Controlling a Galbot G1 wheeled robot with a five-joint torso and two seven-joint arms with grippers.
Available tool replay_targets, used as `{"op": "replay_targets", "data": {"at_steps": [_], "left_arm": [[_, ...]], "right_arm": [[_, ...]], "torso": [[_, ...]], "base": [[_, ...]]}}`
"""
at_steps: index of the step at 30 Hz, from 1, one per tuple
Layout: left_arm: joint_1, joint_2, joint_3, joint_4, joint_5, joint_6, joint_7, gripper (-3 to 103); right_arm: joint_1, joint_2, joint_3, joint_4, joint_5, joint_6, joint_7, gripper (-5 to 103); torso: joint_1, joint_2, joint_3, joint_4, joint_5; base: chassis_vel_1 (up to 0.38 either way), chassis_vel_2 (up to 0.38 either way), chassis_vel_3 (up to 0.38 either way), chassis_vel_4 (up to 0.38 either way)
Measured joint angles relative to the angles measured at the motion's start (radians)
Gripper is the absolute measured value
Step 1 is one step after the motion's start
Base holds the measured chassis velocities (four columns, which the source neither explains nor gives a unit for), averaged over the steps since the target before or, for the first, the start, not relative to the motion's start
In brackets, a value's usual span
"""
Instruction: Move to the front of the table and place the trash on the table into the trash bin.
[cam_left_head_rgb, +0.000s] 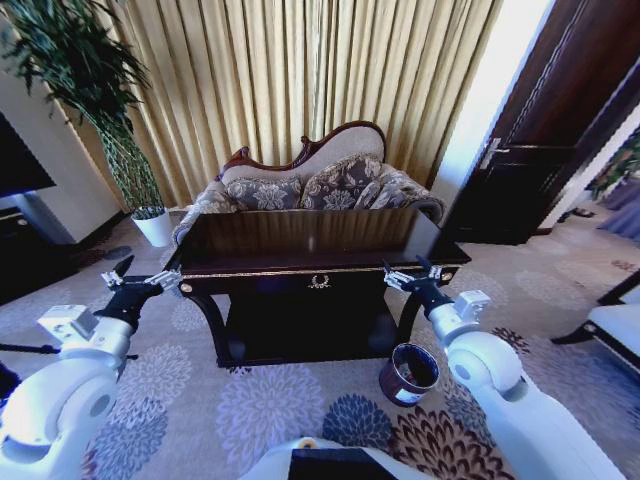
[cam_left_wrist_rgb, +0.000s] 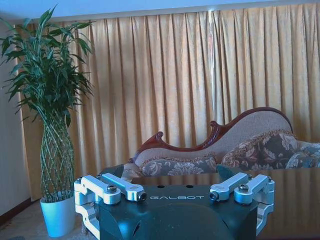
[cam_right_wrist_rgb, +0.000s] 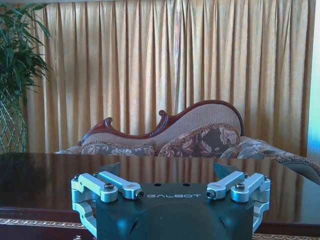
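Both grippers, left (cam_left_head_rgb: 128, 272) and right (cam_left_head_rgb: 412, 272), hover with fingers apart at the table's (cam_left_head_rgb: 310, 240) front corners; bin (cam_left_head_rgb: 408, 374) stands below right.

**Clerk:** Item one, the table (cam_left_head_rgb: 315, 240): position?

**Keeper:** At twelve o'clock, directly ahead of the robot. A sofa (cam_left_head_rgb: 310, 185) stands behind it, and curtains (cam_left_head_rgb: 300, 70) hang behind the sofa.

**Clerk:** The trash bin (cam_left_head_rgb: 409, 372)?

**Keeper:** On the floor at about two o'clock, just before the table's right front leg.

**Clerk:** The plant pot (cam_left_head_rgb: 153, 227)?

**Keeper:** At ten o'clock, beyond the table's left end.

**Clerk:** The grippers?

**Keeper:** Left gripper (cam_left_head_rgb: 142, 283) is just off the table's left front corner; right gripper (cam_left_head_rgb: 412, 274) is at its front edge near the right corner.
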Motion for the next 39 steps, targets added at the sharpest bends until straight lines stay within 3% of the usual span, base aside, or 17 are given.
{"op": "replay_targets", "data": {"at_steps": [39], "left_arm": [[0.017,0.005,-0.001,-0.002,-0.001,-0.032,0.019,100]], "right_arm": [[-0.119,0.043,0.074,0.085,-0.029,0.014,0.005,100]], "torso": [[0.0,0.0,0.0,0.0002,0.0]], "base": [[0.108,-0.111,-0.109,0.115]]}}
